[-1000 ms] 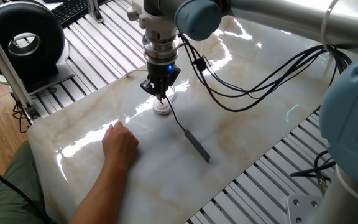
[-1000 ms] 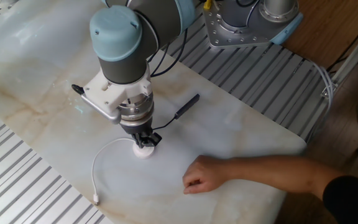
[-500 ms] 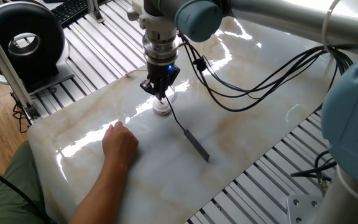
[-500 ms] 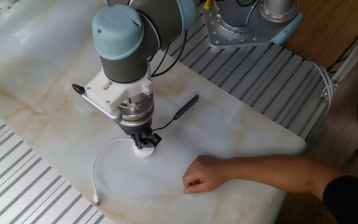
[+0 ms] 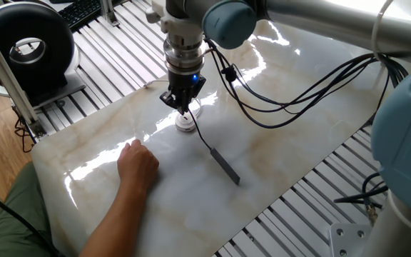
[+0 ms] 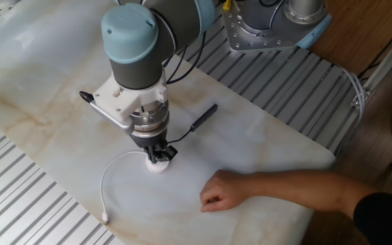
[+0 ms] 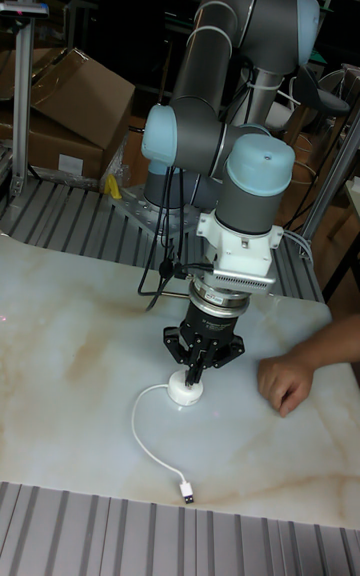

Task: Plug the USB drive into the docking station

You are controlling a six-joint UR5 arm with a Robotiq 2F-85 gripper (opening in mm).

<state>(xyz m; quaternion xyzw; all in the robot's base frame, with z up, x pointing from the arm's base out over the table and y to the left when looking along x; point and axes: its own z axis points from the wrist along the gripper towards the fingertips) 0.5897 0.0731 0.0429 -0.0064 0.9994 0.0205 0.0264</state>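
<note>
The docking station (image 5: 185, 126) (image 6: 157, 167) (image 7: 185, 392) is a small white round puck lying on the marble table. Directly over it stands my gripper (image 5: 184, 111) (image 6: 156, 159) (image 7: 197, 373), pointing straight down, fingers shut on the small plug at the end of the USB drive's thin black cable. The plug tip sits at the puck's top; whether it is inside, I cannot tell. The USB drive's slim grey bar (image 5: 225, 168) (image 6: 204, 117) lies flat on the table a short way off, with the cable running up to the gripper.
A person's hand (image 5: 138, 165) (image 6: 220, 191) (image 7: 285, 382) rests on the table (image 5: 298, 143) close to the puck. The puck's pale wire (image 6: 107, 187) (image 7: 150, 446) loops toward the table edge and ends in a plug. Black robot cables (image 5: 284, 93) hang over the table. Ribbed metal flooring surrounds the slab.
Hardly anything: the gripper has shifted a hair over the docking station with the plug still in it. The hand and the grey bar stay put.
</note>
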